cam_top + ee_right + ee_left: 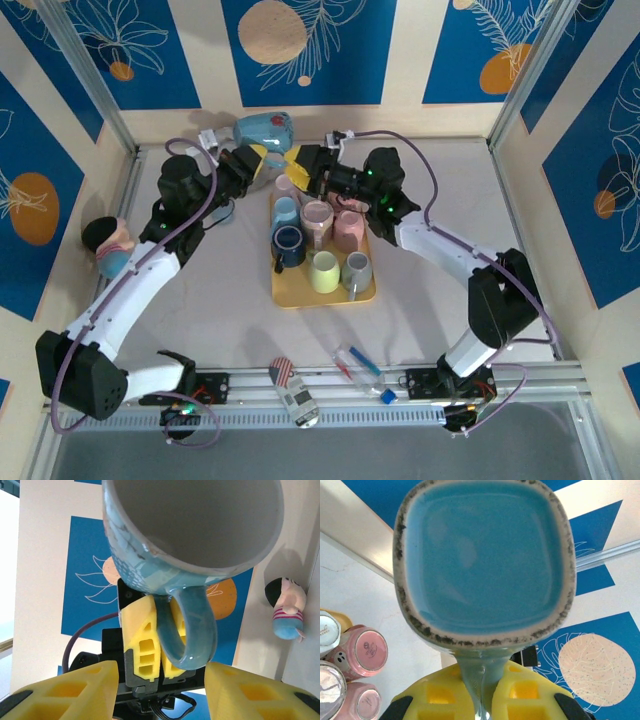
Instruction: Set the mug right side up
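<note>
Mug (485,560) hangs by its handle (187,630) in my left tool (481,692), clamped tight; right tool (298,160) stands parted, handle just ahead; closing there could knock the mug loose.

One yellow tray (300,297) at frame centre carries eight mugs (324,271); one blue mug (265,130) is at upper centre. One plush doll (108,245) at left. One patterned can (293,390), one clear tube (358,366) at lower centre.

Yellow tray (287,296) of cups (323,272) is noted just nearward of the right gripper (296,165); plush doll (108,246) is seen well left of the left gripper (262,168).
</note>
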Motion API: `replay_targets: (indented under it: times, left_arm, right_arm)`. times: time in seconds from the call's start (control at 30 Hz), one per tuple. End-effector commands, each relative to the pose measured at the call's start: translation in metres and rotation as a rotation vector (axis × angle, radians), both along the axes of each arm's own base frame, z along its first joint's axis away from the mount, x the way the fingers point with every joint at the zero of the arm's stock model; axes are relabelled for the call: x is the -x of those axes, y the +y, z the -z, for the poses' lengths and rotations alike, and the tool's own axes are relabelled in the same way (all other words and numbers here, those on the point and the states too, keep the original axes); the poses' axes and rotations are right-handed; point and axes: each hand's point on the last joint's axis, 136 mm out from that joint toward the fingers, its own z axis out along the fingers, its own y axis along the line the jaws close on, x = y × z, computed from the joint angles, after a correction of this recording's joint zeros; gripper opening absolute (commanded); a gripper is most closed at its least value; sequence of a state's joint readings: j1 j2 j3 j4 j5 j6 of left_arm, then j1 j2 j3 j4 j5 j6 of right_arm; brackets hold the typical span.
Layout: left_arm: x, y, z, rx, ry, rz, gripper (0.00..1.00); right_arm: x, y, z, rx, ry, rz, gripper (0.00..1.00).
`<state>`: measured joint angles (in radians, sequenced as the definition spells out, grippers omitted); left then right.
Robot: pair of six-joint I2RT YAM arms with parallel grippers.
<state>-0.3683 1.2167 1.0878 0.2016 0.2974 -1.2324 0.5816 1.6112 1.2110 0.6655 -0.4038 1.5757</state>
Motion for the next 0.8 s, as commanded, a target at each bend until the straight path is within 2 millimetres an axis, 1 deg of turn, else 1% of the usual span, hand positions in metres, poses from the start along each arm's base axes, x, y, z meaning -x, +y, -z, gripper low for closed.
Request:
replay_targets:
  times: [0.0, 0.17, 0.37, 0.47, 0.77]
  left_arm:
    - [0.009, -0.001, -0.038, 0.052, -0.127, 0.024, 0.00]
    - [0.010, 0.001, -0.039, 0.053, -0.132, 0.019, 0.00]
    - [0.010, 0.000, -0.035, 0.057, -0.125, 0.023, 0.00]
    - [0.010, 0.000, -0.033, 0.058, -0.120, 0.024, 0.00]
    - [0.012, 0.000, -0.029, 0.067, -0.118, 0.025, 0.00]
  right_arm:
    - [-0.002, 0.004, -0.014, -0.034, -0.013, -0.003, 0.48]
    - [-0.006, 0.011, -0.012, -0.049, 0.013, -0.015, 0.46]
    - [-0.007, 0.015, -0.018, -0.074, 0.001, -0.012, 0.42]
    - [-0.009, 0.018, -0.018, -0.086, 0.010, -0.010, 0.39]
    - [-0.020, 0.027, -0.015, -0.116, 0.046, -0.004, 0.34]
